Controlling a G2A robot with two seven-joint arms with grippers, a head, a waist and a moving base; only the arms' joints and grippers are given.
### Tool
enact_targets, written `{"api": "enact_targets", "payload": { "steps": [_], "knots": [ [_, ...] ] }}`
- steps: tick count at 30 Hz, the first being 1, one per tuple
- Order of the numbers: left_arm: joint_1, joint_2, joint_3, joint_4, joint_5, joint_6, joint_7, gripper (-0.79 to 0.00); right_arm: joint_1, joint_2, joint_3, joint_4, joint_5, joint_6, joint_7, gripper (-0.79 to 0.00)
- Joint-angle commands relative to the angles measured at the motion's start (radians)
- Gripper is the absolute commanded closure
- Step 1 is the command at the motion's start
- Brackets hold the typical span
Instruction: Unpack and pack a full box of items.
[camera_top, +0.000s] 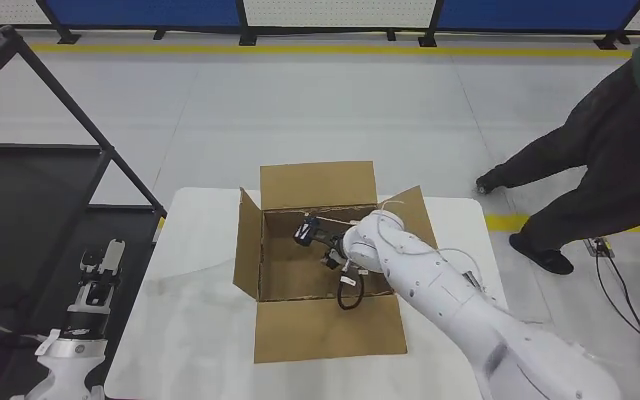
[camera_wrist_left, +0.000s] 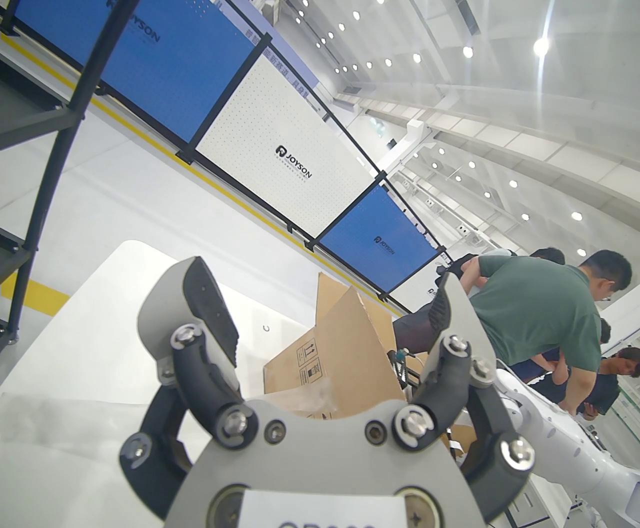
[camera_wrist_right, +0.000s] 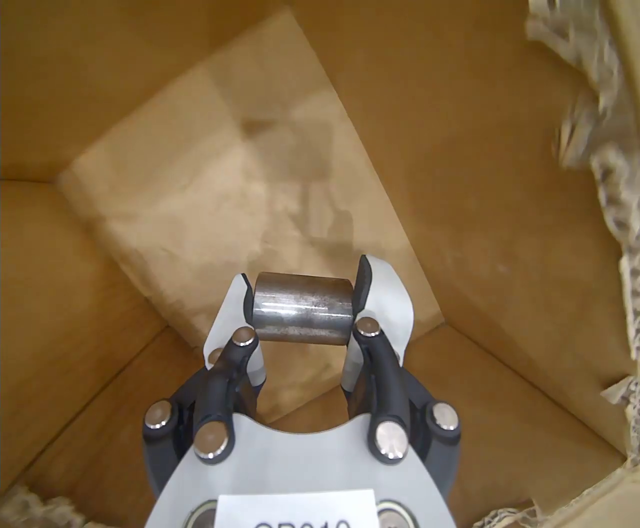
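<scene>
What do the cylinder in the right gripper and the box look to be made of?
The cylinder looks like bare metal, probably steel: dull grey, with streaky highlights and darker blotches that may be tarnish. The box is brown corrugated cardboard, matte, with ragged torn edges showing the fluting.

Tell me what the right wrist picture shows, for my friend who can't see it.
The right end effector grips a short grey metal cylinder by its ends, inside a brown cardboard box. Crinkled pale paper shows at one side.
</scene>
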Motion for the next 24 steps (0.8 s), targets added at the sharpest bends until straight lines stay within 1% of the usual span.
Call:
{"api": "enact_targets", "payload": {
  "steps": [1,7,11,12,13,15,16,18,19,20,21,22,24],
  "knots": [
    [0.0,0.0,0.0,0.0,0.0,0.0,0.0,-0.785,0.0,-0.017,-0.001,0.055,-0.004,0.001,-0.013,0.0],
    [0.0,0.0,0.0,0.0,0.0,0.0,0.0,-0.785,-0.002,-0.062,-0.006,0.149,-0.024,-0.007,-0.036,0.0],
    [0.0,0.0,0.0,0.0,0.0,0.0,0.0,-0.785,-0.002,-0.09,-0.021,0.181,-0.061,-0.033,-0.019,0.0],
    [0.0,0.0,0.0,0.0,0.0,0.0,0.0,-0.785,-0.001,-0.096,-0.021,0.192,-0.062,-0.046,-0.022,-0.046],
    [0.0,0.0,0.0,0.0,0.0,0.0,0.0,-0.785,0.001,-0.102,-0.022,0.203,-0.068,-0.054,-0.019,-0.154],
    [0.0,0.0,0.0,0.0,0.0,0.0,0.0,-0.785,0.002,-0.113,-0.023,0.22,-0.074,-0.067,-0.02,-0.283],
    [0.0,0.0,0.0,0.0,0.0,0.0,0.0,-0.785,0.003,-0.117,-0.022,0.228,-0.075,-0.075,-0.022,-0.32],
    [0.0,0.0,0.0,0.0,0.0,0.0,0.0,-0.785,0.005,-0.126,-0.02,0.244,-0.079,-0.089,-0.03,-0.44],
    [0.0,0.0,0.0,0.0,0.0,0.0,0.0,-0.785,0.006,-0.13,-0.02,0.25,-0.083,-0.096,-0.034,-0.477],
    [0.0,0.0,0.0,0.0,0.0,0.0,0.0,-0.785,0.006,-0.134,-0.018,0.256,-0.083,-0.103,-0.038,-0.493],
    [0.0,0.0,0.0,0.0,0.0,0.0,0.0,-0.785,0.007,-0.137,-0.017,0.262,-0.082,-0.12,-0.036,-0.566],
    [0.0,0.0,0.0,0.0,0.0,0.0,0.0,-0.785,0.01,-0.14,-0.016,0.268,-0.084,-0.129,-0.034,-0.616],
    [0.0,0.0,0.0,0.0,0.0,0.0,0.0,-0.785,0.013,-0.146,-0.013,0.278,-0.086,-0.135,-0.039,-0.637]
  ]
}}
